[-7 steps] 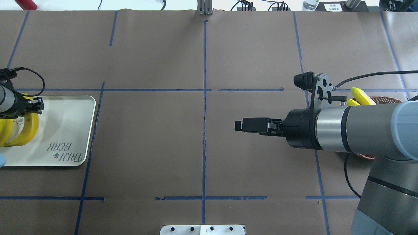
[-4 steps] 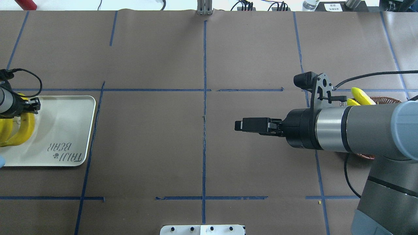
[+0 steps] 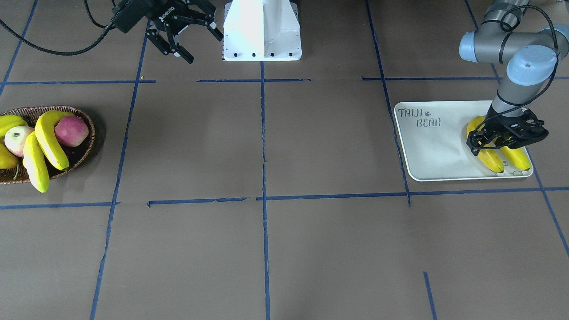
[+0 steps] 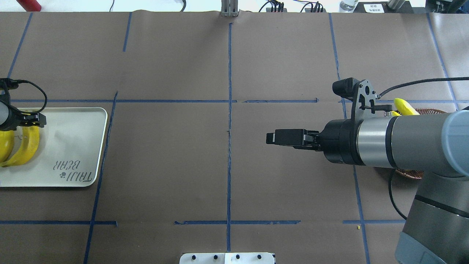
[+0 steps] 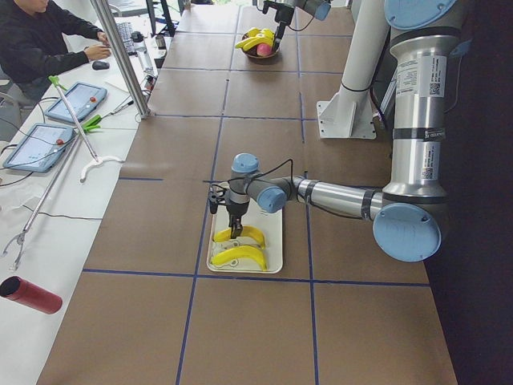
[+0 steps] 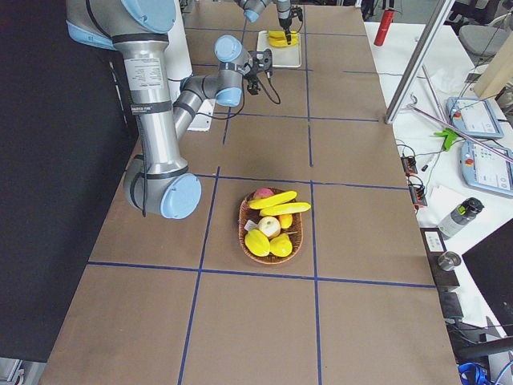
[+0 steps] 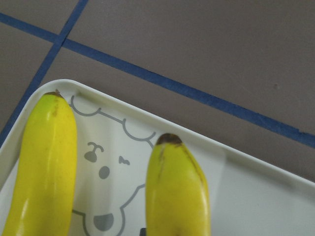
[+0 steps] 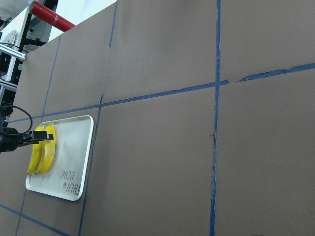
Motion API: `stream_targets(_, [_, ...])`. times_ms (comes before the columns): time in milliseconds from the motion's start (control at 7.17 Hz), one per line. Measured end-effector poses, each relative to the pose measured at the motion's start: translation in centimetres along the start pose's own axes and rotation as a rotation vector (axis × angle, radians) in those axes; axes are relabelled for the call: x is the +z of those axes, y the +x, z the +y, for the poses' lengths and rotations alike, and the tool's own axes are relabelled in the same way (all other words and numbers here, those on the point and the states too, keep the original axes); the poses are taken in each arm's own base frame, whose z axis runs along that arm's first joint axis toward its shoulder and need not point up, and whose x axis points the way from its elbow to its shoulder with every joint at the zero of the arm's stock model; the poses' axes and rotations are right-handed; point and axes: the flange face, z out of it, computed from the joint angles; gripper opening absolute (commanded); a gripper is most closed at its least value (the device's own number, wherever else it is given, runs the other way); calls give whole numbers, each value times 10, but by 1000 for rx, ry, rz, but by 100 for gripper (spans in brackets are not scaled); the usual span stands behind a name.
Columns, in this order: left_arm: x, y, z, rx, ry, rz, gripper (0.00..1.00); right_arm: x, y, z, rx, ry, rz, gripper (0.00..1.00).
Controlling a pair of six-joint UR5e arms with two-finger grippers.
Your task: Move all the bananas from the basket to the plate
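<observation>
Two bananas lie side by side on the plate, over its bear-face print, and also show in the left wrist view. My left gripper hangs just above them, open, jaws spread wide. Two more bananas lie across the fruit in the basket, their ends over its rim. My right gripper is open and empty, held in the air near the robot base. In the overhead view it points toward the table's middle and the arm hides most of the basket.
The basket also holds a red-pink apple, a pale apple and short stubby yellow fruit. The white robot base stands at the table's near edge. Blue tape lines cross the brown table cover.
The left gripper moved further over the plate's outer end, and the banana under it now lies flat beside the other one. The right arm shifted only slightly.
</observation>
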Motion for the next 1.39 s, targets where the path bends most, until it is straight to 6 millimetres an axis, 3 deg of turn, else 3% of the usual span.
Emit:
stream_targets(279, [-53, 12, -8, -3, 26, 85, 99, -8, 28, -9, 20, 12, 73, 100])
stream_targets(697, [-107, 46, -13, -100, 37, 191, 99, -39, 139, -13, -1, 5, 300, 100])
stream_targets(976, [-127, 68, -8, -140, 38, 239, 99, -70, 203, -19, -62, -20, 326, 100])
stream_targets(1255, [-134, 90, -3, -166, 30, 271, 99, -108, 295, -47, -27, -36, 252, 100])
stream_targets(1395, [-134, 100, 3, -177, 19, 281, 99, -132, 331, -58, -3, -47, 236, 100])
